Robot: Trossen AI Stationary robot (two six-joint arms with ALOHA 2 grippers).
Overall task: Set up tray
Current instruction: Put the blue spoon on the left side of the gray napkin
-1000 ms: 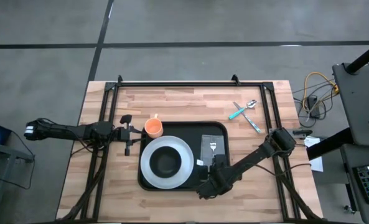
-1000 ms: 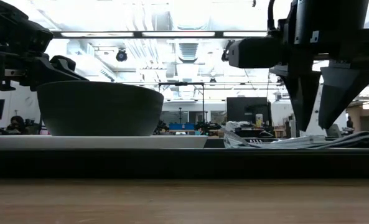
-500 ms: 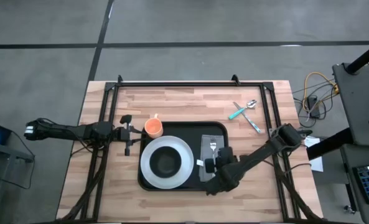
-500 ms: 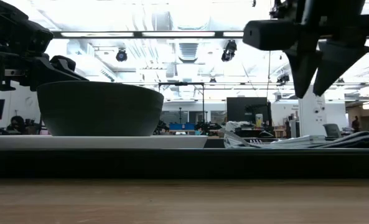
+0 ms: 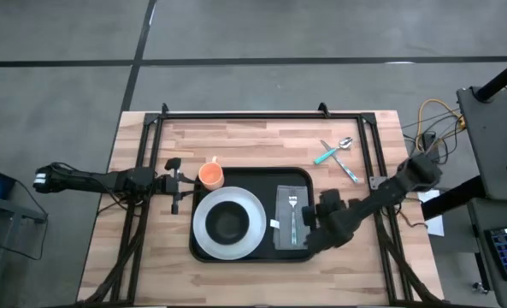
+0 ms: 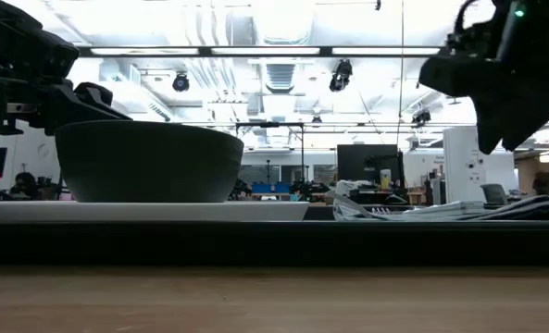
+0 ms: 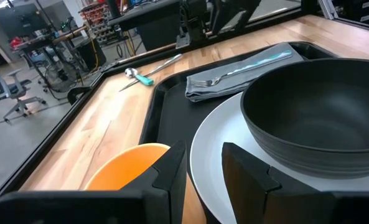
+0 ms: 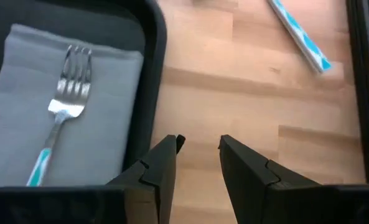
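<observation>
Right gripper hovers empty, slightly parted, beside tray.

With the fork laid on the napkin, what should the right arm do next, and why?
Probably swing the right gripper toward the spoon and knife. Both lie on the table beyond the tray, while the fork already rests on the napkin and the gripper is empty.

Black tray, plate, napkin, fork
</observation>
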